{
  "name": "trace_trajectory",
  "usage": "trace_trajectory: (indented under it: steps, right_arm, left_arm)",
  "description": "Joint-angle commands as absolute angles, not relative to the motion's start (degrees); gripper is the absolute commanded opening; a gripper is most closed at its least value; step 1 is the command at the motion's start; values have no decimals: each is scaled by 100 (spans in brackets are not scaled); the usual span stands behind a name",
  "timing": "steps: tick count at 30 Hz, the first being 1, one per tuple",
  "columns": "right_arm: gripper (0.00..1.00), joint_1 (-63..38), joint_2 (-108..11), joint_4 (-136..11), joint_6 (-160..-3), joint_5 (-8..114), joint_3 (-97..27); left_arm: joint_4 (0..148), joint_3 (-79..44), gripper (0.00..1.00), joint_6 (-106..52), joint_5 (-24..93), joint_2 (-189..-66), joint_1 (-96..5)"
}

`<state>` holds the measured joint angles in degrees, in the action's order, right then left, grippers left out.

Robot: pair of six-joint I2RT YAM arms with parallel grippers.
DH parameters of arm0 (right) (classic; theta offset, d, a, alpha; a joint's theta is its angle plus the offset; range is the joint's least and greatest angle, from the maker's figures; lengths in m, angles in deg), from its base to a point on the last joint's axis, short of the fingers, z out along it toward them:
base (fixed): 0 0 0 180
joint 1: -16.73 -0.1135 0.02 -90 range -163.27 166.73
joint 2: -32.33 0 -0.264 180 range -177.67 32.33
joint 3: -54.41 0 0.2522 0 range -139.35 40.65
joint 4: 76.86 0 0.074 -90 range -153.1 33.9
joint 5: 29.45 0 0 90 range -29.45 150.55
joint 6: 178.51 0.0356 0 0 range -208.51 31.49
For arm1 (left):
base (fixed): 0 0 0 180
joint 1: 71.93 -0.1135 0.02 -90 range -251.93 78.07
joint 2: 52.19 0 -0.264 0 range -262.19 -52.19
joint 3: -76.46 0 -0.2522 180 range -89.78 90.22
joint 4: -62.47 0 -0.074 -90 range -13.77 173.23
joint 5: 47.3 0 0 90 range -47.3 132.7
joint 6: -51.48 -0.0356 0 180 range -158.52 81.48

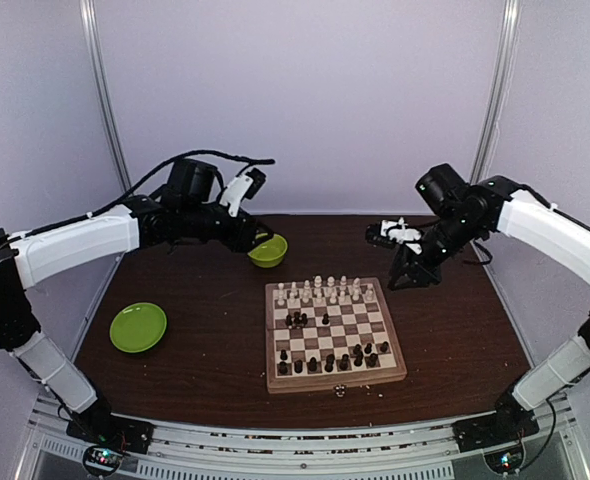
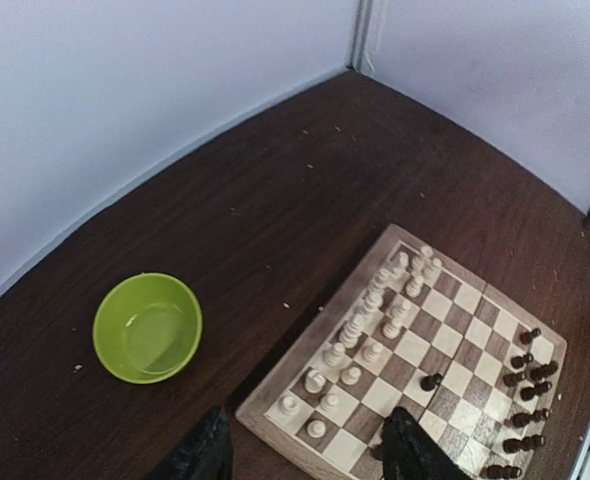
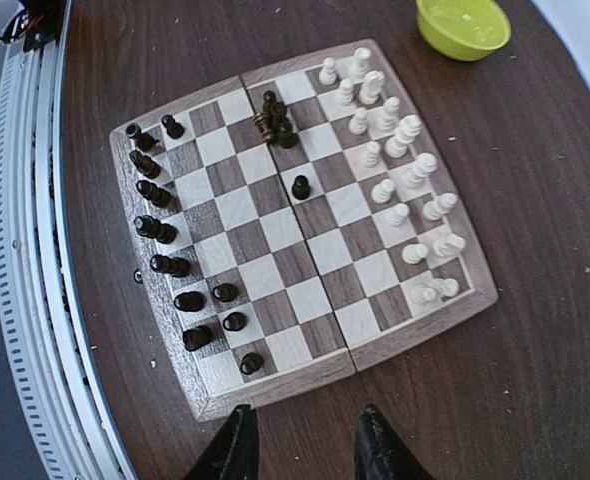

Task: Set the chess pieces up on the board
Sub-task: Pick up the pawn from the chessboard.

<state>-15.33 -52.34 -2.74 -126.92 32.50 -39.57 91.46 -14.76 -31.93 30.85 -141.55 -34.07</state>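
The wooden chessboard lies at the table's middle front. Cream-white pieces fill its far two rows. Dark pieces stand along the near rows, with a small dark cluster and one lone dark piece mid-board. My left gripper hovers high over the back left, by the green bowl; in the left wrist view its jaws are open and empty above the board's corner. My right gripper is beyond the board's far right corner; in the right wrist view it is open and empty.
A lime-green bowl stands behind the board's left; it looks empty in the left wrist view. A lime-green plate lies at the left. The black-and-white thing at the back right is my right arm's wrist camera and its mount. Pale crumbs dot the table.
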Motion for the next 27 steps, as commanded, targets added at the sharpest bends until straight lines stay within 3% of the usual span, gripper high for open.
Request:
trace_trajectory:
  steps: [1,5,8,14,17,27]
  right_arm:
    - [36,-943,-4248,-753,-12355,2695,-3378]
    - [50,-439,-3224,-2078,-11716,2971,-2324]
    - [98,-33,-2639,-3250,-11009,3245,-1293]
    - [99,350,-2473,-3119,-11068,2793,-1075]
    - [87,355,-2499,-3020,-11323,2510,-1088]
    - [75,346,-2823,-2561,-11730,2181,-1260]
  left_arm:
    - [10131,-727,52,-4125,3430,-14691,-2709]
    - [10728,-296,51,-4383,3243,-15277,-2340]
    - [10892,-137,50,-4419,3095,-15573,-2186]
    - [11519,21,37,-4369,3218,-15906,-2034]
    - [11604,-239,32,-4712,3140,-15838,-1943]
    - [11657,-550,35,-6193,3264,-16162,-1788]
